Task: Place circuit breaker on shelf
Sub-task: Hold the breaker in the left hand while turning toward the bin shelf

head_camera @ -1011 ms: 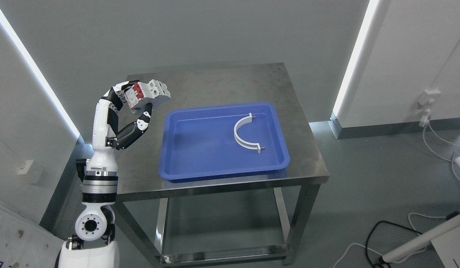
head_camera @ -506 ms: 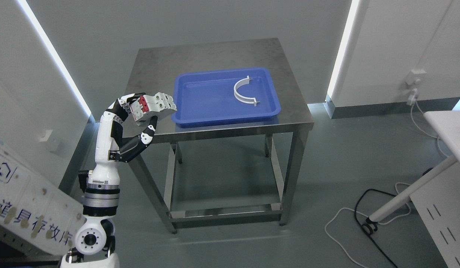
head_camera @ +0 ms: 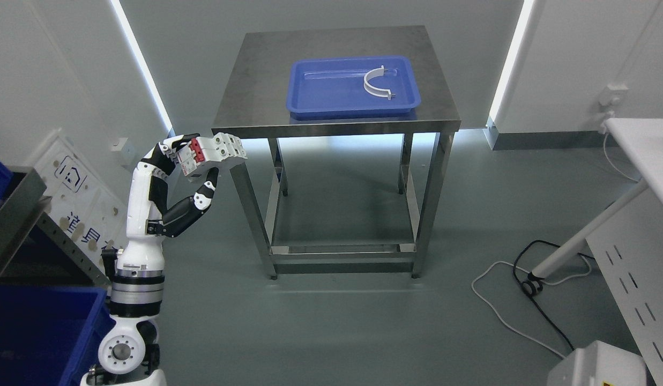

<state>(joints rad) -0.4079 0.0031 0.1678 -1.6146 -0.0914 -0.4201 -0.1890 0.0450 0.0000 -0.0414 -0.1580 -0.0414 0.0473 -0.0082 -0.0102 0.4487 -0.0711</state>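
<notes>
Grey flooring spreads around a steel desk [head_camera: 336, 115] carrying a blue tray [head_camera: 320, 96] with a white half-ring clamp [head_camera: 375, 86] inside. Off the desk's near-left corner, the left hand [head_camera: 194, 161] grips the circuit breaker [head_camera: 213, 153], held high, likely for carrying toward the shelf [head_camera: 15, 203] at far left.

A steel counter [head_camera: 256, 102] carries a blue tray [head_camera: 320, 91] holding a white curved bracket [head_camera: 375, 86]. Cables [head_camera: 529, 305] trail across the grey floor at right; blue bins [head_camera: 36, 332] sit lower left
</notes>
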